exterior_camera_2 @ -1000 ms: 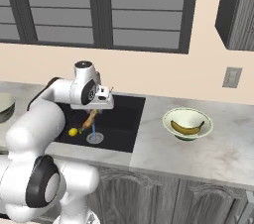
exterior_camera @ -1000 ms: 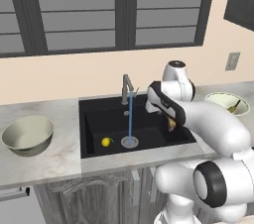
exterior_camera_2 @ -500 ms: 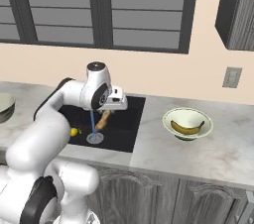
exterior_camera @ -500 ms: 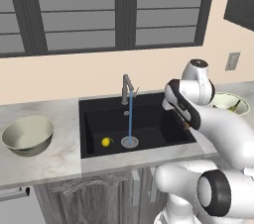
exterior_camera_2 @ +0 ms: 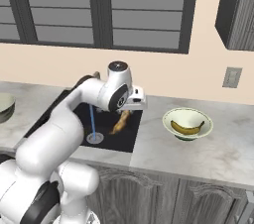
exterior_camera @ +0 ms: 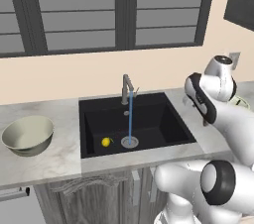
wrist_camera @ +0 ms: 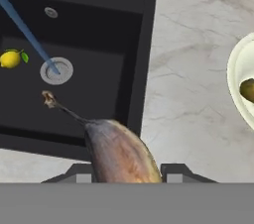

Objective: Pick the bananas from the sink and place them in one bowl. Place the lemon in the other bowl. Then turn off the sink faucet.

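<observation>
A dark-framed window (exterior_camera: 109, 10) with grey panes spans the top of the frame above a beige wall (exterior_camera: 64, 77). A pale marble worktop (exterior_camera_2: 213, 151) runs across the middle, with grey wood cabinet doors (exterior_camera_2: 149, 200) along the bottom. A dark upper cabinet (exterior_camera_2: 238, 10) hangs at upper right above a wall socket (exterior_camera_2: 232, 77).

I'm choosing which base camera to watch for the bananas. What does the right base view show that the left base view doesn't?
Right base view alone: a banana hanging from the gripper above the sink's right edge, and another banana lying in the pale green-rimmed bowl. Left base view alone: the lemon on the sink floor and the grey-beige bowl's inside. Both: the black sink, the running faucet, the marble counter.
</observation>
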You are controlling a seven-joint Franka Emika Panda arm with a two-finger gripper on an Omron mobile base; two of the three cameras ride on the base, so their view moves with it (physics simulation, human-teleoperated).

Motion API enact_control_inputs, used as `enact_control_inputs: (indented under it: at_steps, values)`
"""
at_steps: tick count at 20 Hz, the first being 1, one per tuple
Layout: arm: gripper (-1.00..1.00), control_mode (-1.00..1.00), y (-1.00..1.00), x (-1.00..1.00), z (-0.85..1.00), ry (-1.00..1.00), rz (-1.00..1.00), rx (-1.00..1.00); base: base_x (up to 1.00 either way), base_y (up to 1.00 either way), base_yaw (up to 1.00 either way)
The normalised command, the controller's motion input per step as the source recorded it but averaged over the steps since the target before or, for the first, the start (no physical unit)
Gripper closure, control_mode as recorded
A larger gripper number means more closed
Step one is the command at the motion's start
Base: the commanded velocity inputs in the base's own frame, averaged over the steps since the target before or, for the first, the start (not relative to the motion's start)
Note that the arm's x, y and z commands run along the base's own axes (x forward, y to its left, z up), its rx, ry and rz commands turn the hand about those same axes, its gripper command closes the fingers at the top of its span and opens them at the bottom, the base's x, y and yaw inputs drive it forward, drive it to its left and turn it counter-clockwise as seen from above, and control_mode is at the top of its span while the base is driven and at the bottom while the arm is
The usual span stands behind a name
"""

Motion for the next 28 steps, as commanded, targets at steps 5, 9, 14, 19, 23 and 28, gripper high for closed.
enact_control_inputs:
  at_steps: [5,9,14,19,23,28]
  values:
    - [1.00,-1.00,-0.72,0.00,0.22,0.00,0.00,0.00,0.00,0.00,0.00]
    - [1.00,-1.00,-0.62,0.03,0.07,-0.01,0.00,0.00,0.00,0.00,0.00]
    - [1.00,-1.00,-0.38,0.17,-0.01,-0.08,0.00,0.00,0.00,0.00,0.00]
    - [1.00,-1.00,-0.28,0.28,0.00,-0.05,0.00,0.00,0.00,0.00,0.00]
    - [1.00,-1.00,-0.29,0.34,-0.06,-0.02,0.00,0.00,0.00,0.00,0.00]
    - [1.00,-1.00,-0.26,0.42,-0.09,0.00,0.01,0.00,0.00,0.00,0.00]
